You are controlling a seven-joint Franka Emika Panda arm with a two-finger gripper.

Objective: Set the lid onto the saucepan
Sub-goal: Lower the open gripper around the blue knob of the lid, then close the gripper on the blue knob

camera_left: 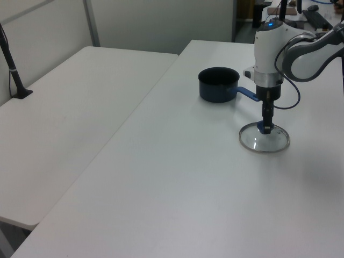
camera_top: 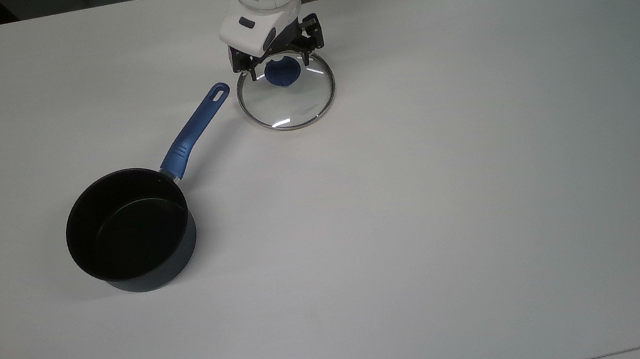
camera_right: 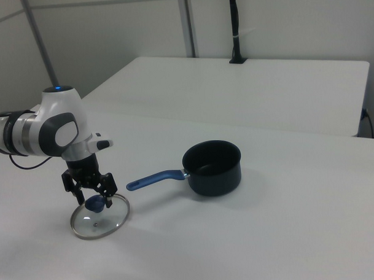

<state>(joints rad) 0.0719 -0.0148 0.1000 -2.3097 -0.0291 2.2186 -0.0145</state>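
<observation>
The lid [camera_top: 290, 104], clear glass with a steel rim and a blue knob [camera_top: 282, 75], lies flat on the white table at the top view's upper middle. My gripper [camera_top: 277, 64] points straight down over the knob, open, one finger on each side of it. The right view shows the gripper [camera_right: 94, 197] straddling the knob just above the lid [camera_right: 102, 221]. The saucepan [camera_top: 129, 232], black inside, stands upright at the top view's left. Its blue handle [camera_top: 196, 128] points toward the lid. In the left view the saucepan [camera_left: 217, 84] sits beyond the lid [camera_left: 264, 142].
The white table [camera_top: 455, 183] stretches wide to the top view's right and bottom. A second white table [camera_left: 70, 107] adjoins it at the left view's left. A black post [camera_right: 234, 28] stands at the far side in the right view.
</observation>
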